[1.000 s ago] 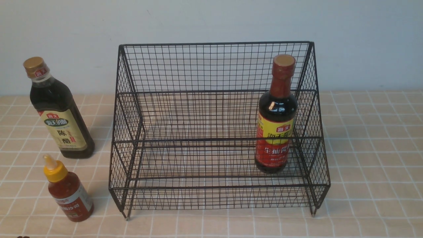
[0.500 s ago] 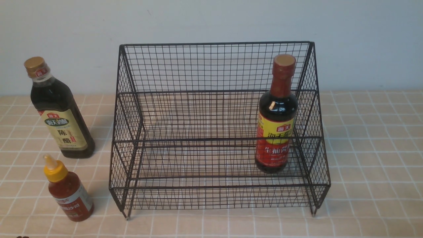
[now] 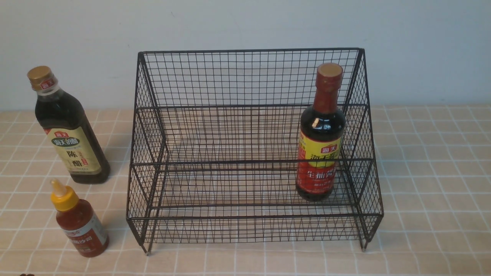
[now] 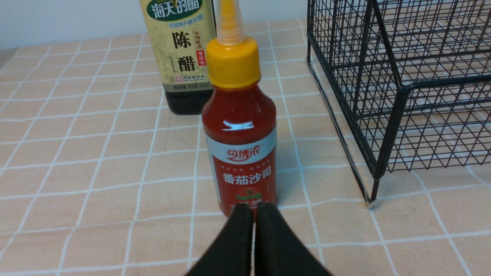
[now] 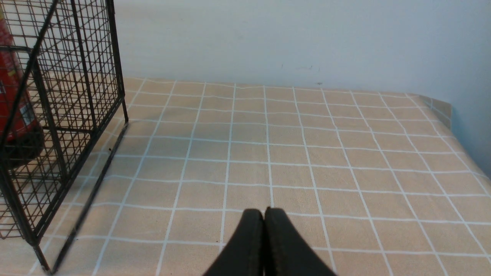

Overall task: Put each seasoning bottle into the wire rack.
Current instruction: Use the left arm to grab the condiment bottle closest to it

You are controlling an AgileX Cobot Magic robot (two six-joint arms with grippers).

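The left gripper, fingers pressed together, holds nothing. The tomato sauce bottle stands upright just beyond its tips, with the vinegar bottle behind it, both outside the wire rack. The soy sauce bottle stands in the rack's middle tier. The right gripper, likewise closed tight on nothing, is beside the rack and apart from it.

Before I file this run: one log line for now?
wire rack: red-neck bottle | table: gold-cap bottle, sauce bottle | jaws: both shut, empty

- Vinegar bottle: top cut off, left wrist view
- Sauce bottle: nozzle tip cut off there
- Soy bottle: mostly cut off, right wrist view
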